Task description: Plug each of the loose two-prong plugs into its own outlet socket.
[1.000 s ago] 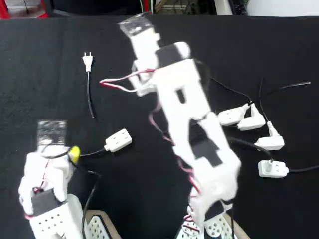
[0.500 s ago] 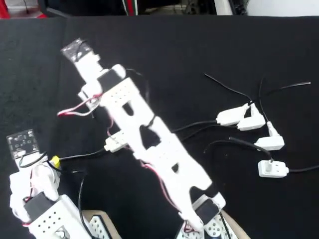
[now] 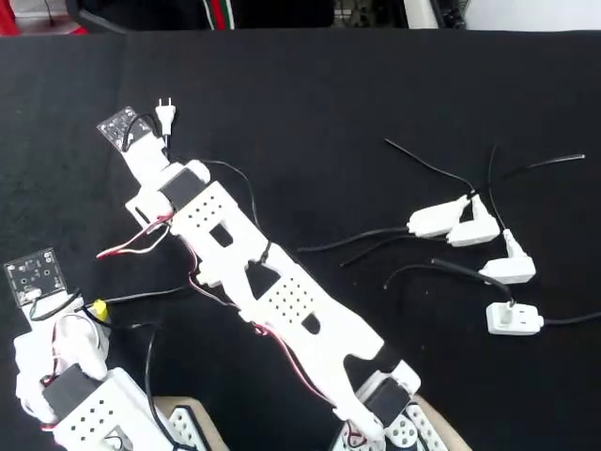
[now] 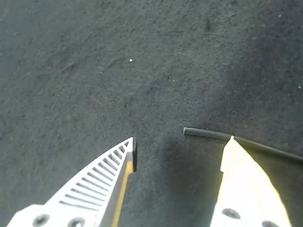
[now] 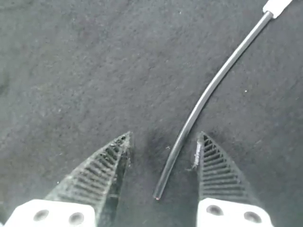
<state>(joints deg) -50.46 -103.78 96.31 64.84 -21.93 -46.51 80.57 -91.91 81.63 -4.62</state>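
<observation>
Right arm is lying stretched out toward the far left of the black table (image 3: 394, 103). The right gripper (image 5: 162, 139) is sitting partly open, with the thin cord (image 5: 208, 94) of the loose plug (image 3: 165, 113) running between its fingers. The left gripper (image 4: 182, 142) is hanging open too at the near left, one finger right beside a black cable end (image 4: 189, 132). The white sockets (image 3: 513, 319) are sitting close together, over on the right.

White two-prong plug (image 5: 277, 5) cut off at right wrist view's edge, prongs unseen. Its thin black cord (image 5: 208, 94) mostly hidden under white right arm (image 3: 272, 282) in high view. Another black cord (image 4: 203, 134) ran behind pale finger (image 4: 244, 184) of left gripper (image 4: 181, 146).
</observation>
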